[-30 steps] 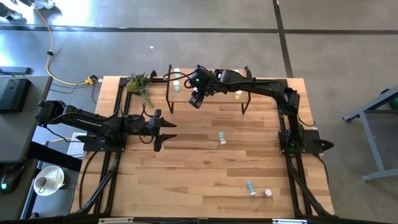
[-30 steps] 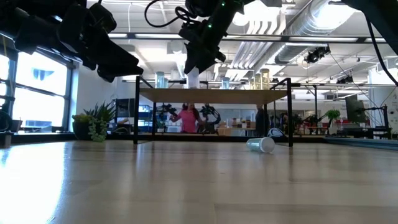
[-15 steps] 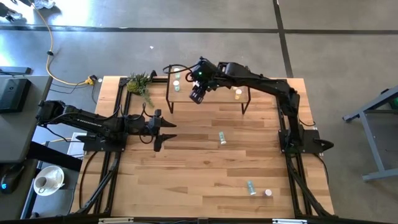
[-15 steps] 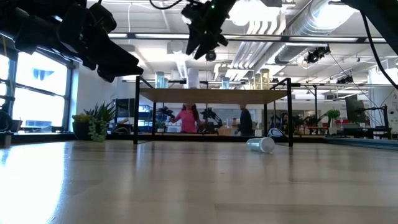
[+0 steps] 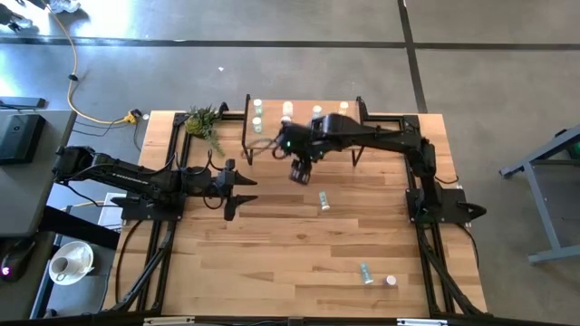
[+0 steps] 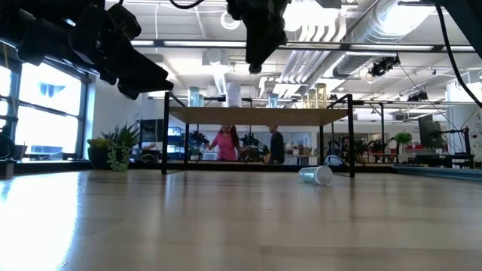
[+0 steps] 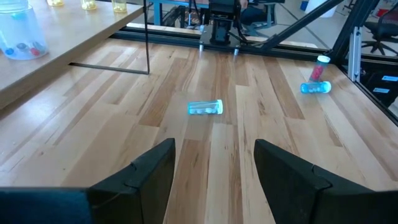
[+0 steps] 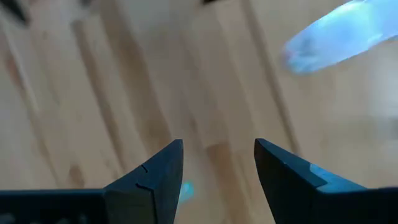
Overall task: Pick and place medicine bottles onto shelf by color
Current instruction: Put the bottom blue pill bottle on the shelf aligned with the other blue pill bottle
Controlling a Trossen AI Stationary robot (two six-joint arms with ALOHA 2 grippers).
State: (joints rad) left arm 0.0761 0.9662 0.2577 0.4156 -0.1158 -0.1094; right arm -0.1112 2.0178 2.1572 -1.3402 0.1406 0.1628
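Note:
The shelf (image 5: 304, 127) stands at the table's far side on thin black legs. Several small bottles stand upright on its board, among them a white one (image 5: 287, 109) and a yellow one (image 5: 343, 107). A light-blue bottle (image 5: 323, 200) lies on its side mid-table, also seen as a bottle (image 7: 205, 107) in the left wrist view. My right gripper (image 5: 299, 174) hangs open and empty just in front of the shelf, pointing steeply down, high above the table (image 6: 254, 66). My left gripper (image 5: 237, 186) waits open at the left, above the table.
Two more bottles, a teal one (image 5: 365, 272) lying down and a pinkish-white one (image 5: 391, 281) upright, are near the table's near right corner. A small potted plant (image 5: 205, 122) stands left of the shelf. The wide wooden tabletop (image 5: 272, 254) lies between the arms. People move in the room behind.
My right gripper has risen from above the shelf's left part and swung toward the table's near edge and a little right, off the shelf, tipping further down. It stays open. The white bottle it hovered over stands on the shelf, unmoved.

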